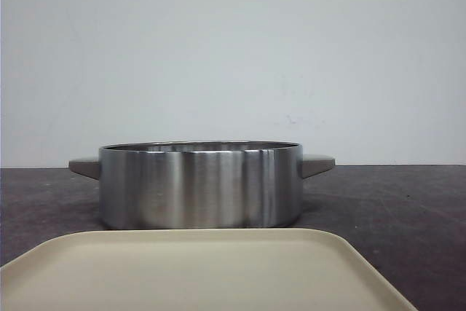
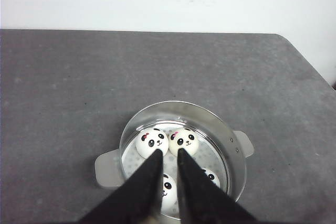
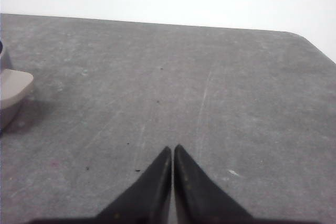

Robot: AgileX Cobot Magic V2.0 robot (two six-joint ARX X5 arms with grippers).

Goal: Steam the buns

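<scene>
Several white panda-faced buns lie inside a steel pot in the left wrist view. Two sit side by side at the far side, one and its neighbour. A third shows through the gap between my fingers, and another peeks out beside the right finger. My left gripper hangs high above the pot, slightly open, holding nothing. My right gripper is shut and empty over bare table beside the pot's handle. In the front view the pot wall hides the buns.
A beige tray lies flat in front of the pot, nearest the robot. The pot has two grey side handles. Dark grey tabletop stretches to the right of the pot, ending at a rounded far corner and a white wall.
</scene>
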